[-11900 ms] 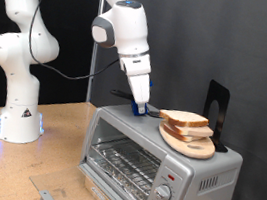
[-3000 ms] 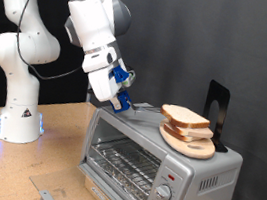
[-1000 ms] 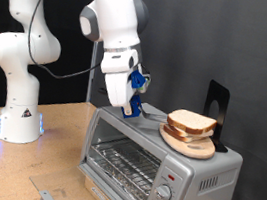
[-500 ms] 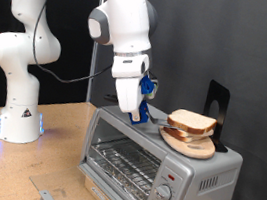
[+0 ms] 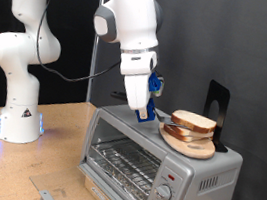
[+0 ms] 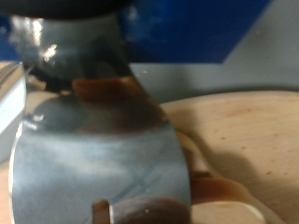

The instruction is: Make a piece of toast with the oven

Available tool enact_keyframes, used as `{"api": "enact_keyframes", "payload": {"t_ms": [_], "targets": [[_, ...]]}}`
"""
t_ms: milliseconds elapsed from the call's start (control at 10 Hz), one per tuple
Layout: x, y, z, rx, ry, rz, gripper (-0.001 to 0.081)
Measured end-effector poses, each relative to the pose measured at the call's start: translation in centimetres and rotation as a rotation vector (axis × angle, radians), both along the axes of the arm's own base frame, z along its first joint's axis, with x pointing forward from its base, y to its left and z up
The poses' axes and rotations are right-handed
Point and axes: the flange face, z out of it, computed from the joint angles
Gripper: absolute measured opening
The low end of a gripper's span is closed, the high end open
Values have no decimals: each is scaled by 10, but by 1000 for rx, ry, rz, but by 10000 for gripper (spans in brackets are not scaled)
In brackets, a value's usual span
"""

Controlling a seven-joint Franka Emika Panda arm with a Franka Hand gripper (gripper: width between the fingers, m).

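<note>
Your gripper hangs low over the top of the oven, its tips right at the roof, and the piece of toast lies just beside it toward the exterior view's right. The bread rests on top of a round wooden board that sits on the oven's roof, so it is raised slightly above the level where your fingers now stand. It lies flat, with its broad face up and its crust edge turned toward you; the near edge of the slice is the part closest to the fingers, with only a small gap showing between them. The wrist view agrees: the metal blade of a spatula fills the near field, with the board's pale face and a brown crust edge close behind it. The fingers are partly closed, and the spatula's handle is held between them. The oven door is open, its wire rack visible through the opening, and the oven stands on the table.
</note>
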Motion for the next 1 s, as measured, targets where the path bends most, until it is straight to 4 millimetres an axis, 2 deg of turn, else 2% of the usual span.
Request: {"api": "enact_keyframes", "payload": {"t_ms": [1000], "targets": [[-4,17,1,2,23,32,389]]}}
